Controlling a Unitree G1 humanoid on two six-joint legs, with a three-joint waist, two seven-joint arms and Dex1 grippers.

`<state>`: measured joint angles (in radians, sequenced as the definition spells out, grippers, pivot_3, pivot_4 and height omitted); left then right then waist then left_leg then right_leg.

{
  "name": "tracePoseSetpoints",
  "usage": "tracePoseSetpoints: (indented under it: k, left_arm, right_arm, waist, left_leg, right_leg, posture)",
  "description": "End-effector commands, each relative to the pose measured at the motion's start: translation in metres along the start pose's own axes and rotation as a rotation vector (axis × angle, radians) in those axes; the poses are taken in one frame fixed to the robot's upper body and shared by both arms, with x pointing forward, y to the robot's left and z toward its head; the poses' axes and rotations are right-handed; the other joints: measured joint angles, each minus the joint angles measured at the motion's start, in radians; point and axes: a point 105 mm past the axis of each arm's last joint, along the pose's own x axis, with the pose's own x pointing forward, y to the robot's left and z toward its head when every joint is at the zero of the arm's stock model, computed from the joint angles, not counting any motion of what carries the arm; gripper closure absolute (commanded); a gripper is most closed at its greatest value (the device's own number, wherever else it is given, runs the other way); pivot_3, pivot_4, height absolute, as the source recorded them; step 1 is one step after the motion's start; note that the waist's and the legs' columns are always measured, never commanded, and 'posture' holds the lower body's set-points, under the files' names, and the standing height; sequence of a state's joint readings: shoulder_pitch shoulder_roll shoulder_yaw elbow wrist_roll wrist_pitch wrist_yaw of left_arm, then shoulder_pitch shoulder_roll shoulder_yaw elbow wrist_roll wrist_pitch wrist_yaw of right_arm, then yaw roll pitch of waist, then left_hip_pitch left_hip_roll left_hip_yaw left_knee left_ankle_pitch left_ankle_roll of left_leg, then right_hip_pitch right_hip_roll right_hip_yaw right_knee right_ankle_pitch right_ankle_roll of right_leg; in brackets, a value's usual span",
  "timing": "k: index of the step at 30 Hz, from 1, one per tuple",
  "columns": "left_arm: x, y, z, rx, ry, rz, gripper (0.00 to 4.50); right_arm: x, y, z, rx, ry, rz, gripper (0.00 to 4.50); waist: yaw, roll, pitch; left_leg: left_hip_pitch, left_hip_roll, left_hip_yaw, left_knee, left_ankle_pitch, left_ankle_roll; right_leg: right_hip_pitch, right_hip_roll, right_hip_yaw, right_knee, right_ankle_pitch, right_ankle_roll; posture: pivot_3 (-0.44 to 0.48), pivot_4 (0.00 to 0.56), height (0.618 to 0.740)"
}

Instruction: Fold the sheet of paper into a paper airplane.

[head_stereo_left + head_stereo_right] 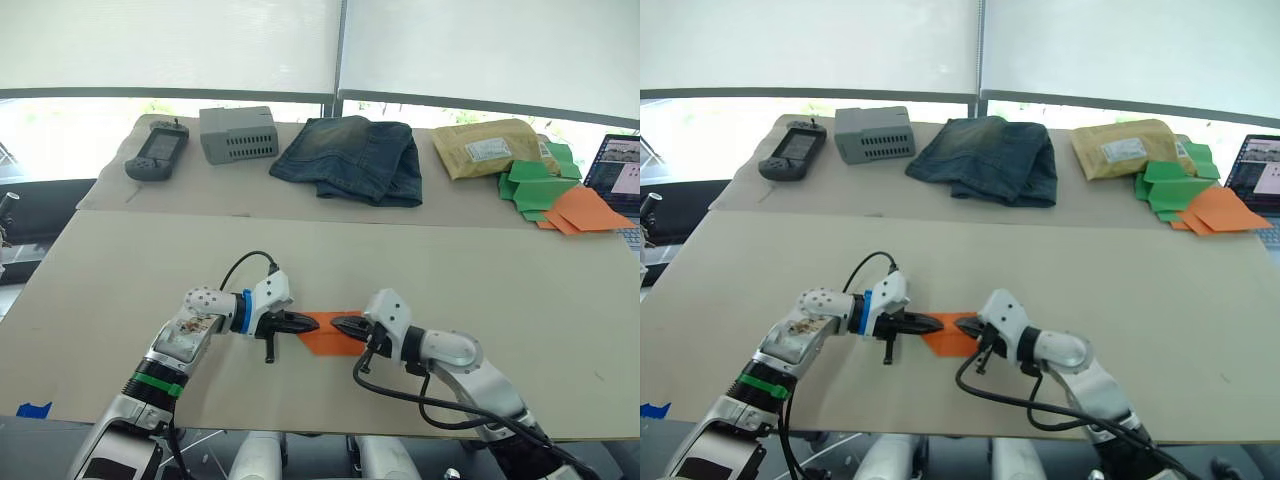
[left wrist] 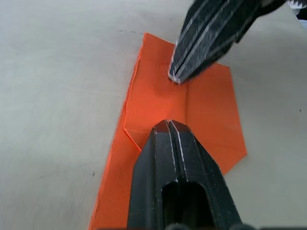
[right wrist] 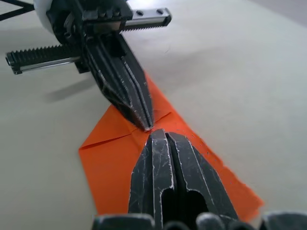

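On the beige table [image 1: 560, 300], the sheet of paper [image 2: 206, 110] lies flat, corners folded (early folds only); left gripper [image 3: 146, 125] and right gripper [image 2: 173, 76], fingers pressed together, press it; most folding remains.

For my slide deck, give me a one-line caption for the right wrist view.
Both shut grippers, right and left, press tip to tip on the partly folded orange sheet of paper.
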<state>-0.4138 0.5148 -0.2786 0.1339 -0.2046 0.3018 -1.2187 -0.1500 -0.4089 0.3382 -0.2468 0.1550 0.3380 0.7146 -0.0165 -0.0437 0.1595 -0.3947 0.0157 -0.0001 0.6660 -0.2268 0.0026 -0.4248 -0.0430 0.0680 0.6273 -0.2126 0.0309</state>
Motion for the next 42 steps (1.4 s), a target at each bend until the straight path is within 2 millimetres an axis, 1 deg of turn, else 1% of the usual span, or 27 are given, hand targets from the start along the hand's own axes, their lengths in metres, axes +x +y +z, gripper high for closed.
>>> tracePoseSetpoints:
  k: [1,5,11,14,17,19,22,23,27,30,32,34,35,37,38,40,42]
  left_arm:
    - [-0.002,-0.004,-0.008,-0.016,0.024,-0.004,4.50]
    - [-0.006,-0.006,-0.010,-0.022,0.036,-0.001,4.50]
    - [-0.007,-0.009,-0.012,-0.025,0.043,-0.009,4.50]
    - [-0.006,-0.010,-0.013,-0.026,0.047,-0.017,4.50]
    - [-0.002,-0.009,-0.012,-0.025,0.041,-0.021,4.50]
    - [-0.001,-0.008,-0.012,-0.024,0.038,-0.023,4.50]
    - [0.004,-0.007,-0.011,-0.024,0.031,-0.028,4.50]
    - [0.005,-0.007,-0.011,-0.024,0.029,-0.031,4.50]
    - [0.007,-0.006,-0.012,-0.024,0.027,-0.038,4.50]
    - [0.008,-0.005,-0.011,-0.023,0.023,-0.039,4.50]
    - [0.009,-0.005,-0.011,-0.021,0.019,-0.039,4.50]
    - [0.009,-0.004,-0.010,-0.021,0.014,-0.039,4.50]
    - [0.010,-0.004,-0.009,-0.021,0.010,-0.040,4.50]
    - [0.010,-0.004,-0.008,-0.020,0.004,-0.040,4.50]
    - [0.011,-0.004,-0.008,-0.020,0.001,-0.040,4.50]
    - [0.012,-0.005,-0.006,-0.020,-0.005,-0.040,4.50]
    - [0.013,-0.006,-0.005,-0.021,-0.012,-0.038,4.50]
  right_arm:
    - [0.007,0.007,-0.001,-0.005,0.011,0.034,4.45]
    - [0.011,0.015,-0.009,0.026,0.049,0.054,4.45]
    - [0.005,0.004,-0.026,0.037,0.121,-0.057,4.45]
    - [-0.008,-0.004,-0.037,0.085,0.170,-0.157,4.45]
    - [-0.023,-0.003,-0.050,0.149,0.221,-0.220,4.45]
    - [-0.029,-0.003,-0.054,0.170,0.238,-0.247,4.45]
    - [-0.046,-0.008,-0.064,0.242,0.281,-0.343,4.45]
    - [-0.050,-0.009,-0.066,0.274,0.289,-0.368,4.45]
    - [-0.066,-0.013,-0.072,0.306,0.331,-0.435,4.45]
    - [-0.078,-0.015,-0.075,0.291,0.353,-0.470,4.45]
    - [-0.083,-0.020,-0.068,0.227,0.323,-0.483,4.45]
    - [-0.077,-0.030,-0.034,0.136,0.159,-0.470,4.45]
    - [-0.073,-0.031,-0.018,0.075,0.085,-0.444,4.45]
    - [-0.068,-0.030,0.001,-0.037,0.008,-0.403,4.45]
    - [-0.066,-0.031,0.010,-0.059,-0.044,-0.407,4.45]
    - [-0.060,-0.030,0.019,-0.122,-0.087,-0.379,4.45]
    - [-0.048,-0.023,0.013,-0.130,-0.062,-0.306,4.45]
  waist:
    - [0.000,0.000,0.000]
    - [-0.005,0.000,0.000]
    - [-0.004,0.000,0.000]
    - [0.001,0.001,0.000]
    - [0.007,0.001,-0.001]
    - [0.009,0.001,-0.002]
    - [0.015,0.002,-0.005]
    - [0.018,0.003,-0.005]
    - [0.026,0.002,-0.009]
    - [0.029,0.002,-0.010]
    - [0.028,0.001,-0.010]
    - [0.028,0.001,-0.010]
    - [0.027,0.002,-0.010]
    - [0.021,0.002,-0.009]
    - [0.018,0.003,-0.009]
    - [0.011,0.002,-0.009]
    - [0.004,0.002,-0.009]
  left_leg:
    - [0.000,0.000,0.000,0.000,0.000,0.000]
    - [0.000,0.000,0.000,0.000,0.000,0.000]
    - [0.003,0.001,0.000,-0.001,0.000,0.000]
    - [0.003,0.000,0.000,-0.002,0.000,0.000]
    - [0.003,0.000,0.000,-0.001,0.000,0.000]
    - [0.003,0.000,0.000,-0.001,0.000,0.000]
    - [0.003,0.000,0.000,-0.001,0.000,0.000]
    - [0.003,0.000,0.000,-0.001,0.000,0.000]
    - [0.003,0.000,0.000,-0.001,0.000,0.000]
    - [0.003,0.000,0.000,-0.001,0.000,0.000]
    - [0.003,0.000,0.000,-0.001,0.000,0.000]
    - [0.003,0.000,0.000,-0.001,0.000,0.000]
    - [0.003,-0.001,0.000,-0.001,0.000,0.000]
    - [0.002,-0.001,0.001,-0.001,0.000,0.000]
    - [0.002,-0.001,0.001,-0.001,0.000,0.000]
    - [0.002,-0.001,0.000,-0.002,0.000,0.000]
    - [0.002,0.000,0.000,-0.002,0.000,0.000]
  right_leg:
    - [0.000,0.000,0.000,0.000,0.000,0.000]
    - [0.000,0.000,0.000,0.000,0.000,0.000]
    - [0.001,0.000,0.000,0.001,-0.001,-0.001]
    - [0.002,0.000,0.000,0.001,-0.001,-0.001]
    - [0.002,-0.001,0.000,0.001,-0.001,-0.001]
    - [0.003,-0.002,0.000,0.000,-0.001,-0.001]
    - [0.003,-0.002,0.000,-0.001,-0.004,-0.006]
    - [0.003,-0.002,0.000,-0.001,-0.004,-0.006]
    - [0.004,-0.002,0.001,-0.002,-0.005,-0.006]
    - [0.004,-0.003,0.001,-0.002,-0.005,-0.006]
    - [0.005,-0.003,0.001,-0.002,-0.005,-0.006]
    - [0.005,-0.003,0.001,-0.002,-0.005,-0.006]
    - [0.004,-0.002,0.001,-0.002,-0.005,-0.006]
    - [0.003,-0.002,0.001,-0.002,-0.005,-0.006]
    - [0.002,-0.002,0.001,-0.002,-0.005,-0.006]
    - [0.002,0.000,0.001,-0.002,-0.004,-0.004]
    - [0.002,0.000,0.000,-0.001,-0.001,0.000]
  posture:
    - [0.000,0.150,0.728]
    - [0.000,0.150,0.728]
    - [0.000,0.150,0.728]
    - [0.000,0.150,0.728]
    - [0.000,0.150,0.728]
    - [0.000,0.150,0.728]
    - [0.000,0.150,0.728]
    - [0.000,0.150,0.728]
    - [0.000,0.150,0.728]
    - [0.000,0.150,0.728]
    - [0.000,0.150,0.728]
    - [0.000,0.150,0.728]
    - [0.000,0.150,0.728]
    - [0.000,0.150,0.728]
    - [0.000,0.150,0.728]
    - [0.000,0.150,0.728]
    - [0.000,0.150,0.728]
